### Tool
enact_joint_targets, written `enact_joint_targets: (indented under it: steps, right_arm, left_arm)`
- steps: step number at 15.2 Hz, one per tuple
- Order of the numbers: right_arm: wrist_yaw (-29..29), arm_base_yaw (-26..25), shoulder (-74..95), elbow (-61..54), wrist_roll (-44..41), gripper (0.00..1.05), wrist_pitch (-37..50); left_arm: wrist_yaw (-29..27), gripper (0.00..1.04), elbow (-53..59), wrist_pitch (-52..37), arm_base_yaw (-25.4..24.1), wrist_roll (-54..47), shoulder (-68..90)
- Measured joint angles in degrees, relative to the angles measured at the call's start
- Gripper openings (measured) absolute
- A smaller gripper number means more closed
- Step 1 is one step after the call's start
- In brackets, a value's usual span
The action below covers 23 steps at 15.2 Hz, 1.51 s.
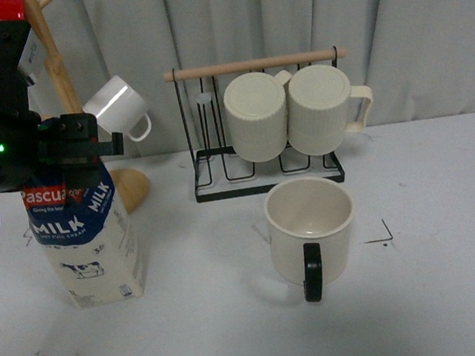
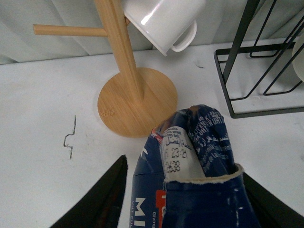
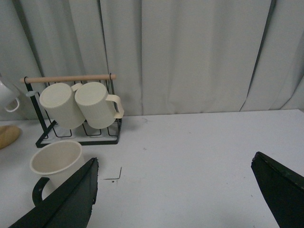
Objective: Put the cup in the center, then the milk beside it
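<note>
The cup (image 1: 311, 228) stands upright on the pale grey surface (image 1: 465, 288), mouth open upward and its bare cream inside showing, with the black loop handle turned toward the robot. It sits just left of a small black corner mark (image 1: 383, 233), inside the center (image 1: 363, 213) that this mark borders. Behind it, a black wire rack (image 1: 208, 160) with a wooden top bar holds two ribbed cream mugs (image 1: 257, 118), lying on their sides and touching each other, bases toward the front camera. Further left, a small white mug (image 1: 117, 109) hangs tilted on a wooden mug tree (image 2: 137, 102), whose round base rests just behind the milk (image 1: 87, 243). The milk stands well to the left of the cup, near the left side of the surface. It is a tall carton with a cream body, a cow drawing and a dark blue top whose folded ridge looks creased. The left hand (image 1: 78, 156) straddles that top with a black finger (image 2: 107, 199) on either side. A thin strip of surface shows beside one finger, so I cannot tell whether it is clamped. The right hand (image 3: 173, 192) is spread wide with nothing between its fingers, above bare surface to the right of the cup. Clear surface also lies between milk and cup and along the near edge.
</note>
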State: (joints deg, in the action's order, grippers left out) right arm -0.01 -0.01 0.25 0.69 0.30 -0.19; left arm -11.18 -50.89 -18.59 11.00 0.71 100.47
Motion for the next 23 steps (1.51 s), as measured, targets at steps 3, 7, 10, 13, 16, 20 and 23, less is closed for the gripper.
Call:
enact_joint_targets:
  steps: [3, 7, 10, 13, 16, 20, 23]
  right_arm:
    - [0.00, 0.00, 0.00, 0.00, 0.00, 0.98, 0.00]
    - [0.00, 0.00, 0.00, 0.00, 0.00, 0.98, 0.00]
    - [0.00, 0.00, 0.00, 0.00, 0.00, 0.98, 0.00]
    - [0.00, 0.00, 0.00, 0.00, 0.00, 0.98, -0.02]
    - [0.00, 0.00, 0.00, 0.00, 0.00, 0.98, -0.02]
    - [0.00, 0.00, 0.00, 0.00, 0.00, 0.98, -0.02]
    - [0.00, 0.00, 0.00, 0.00, 0.00, 0.98, -0.02]
  left_arm:
    - [-1.07, 0.20, 0.02, 0.63, 0.96, -0.02, -0.24]
    - [-3.43, 0.19, 1.42, 3.58, 7.58, -0.11, -6.93]
    - [-5.22, 0.19, -1.86, 3.32, 13.97, -0.13, -8.63]
    - [-5.86, 0.19, -4.22, 2.82, 16.13, -0.20, -6.78]
    - [-7.13, 0.19, -5.55, 3.10, 17.03, -0.09, -2.71]
    - [-8.74, 0.19, -6.21, 2.64, 18.03, 0.07, 1.18]
    - [-8.55, 0.19, -6.36, 1.97, 19.80, 1.92, 3.13]
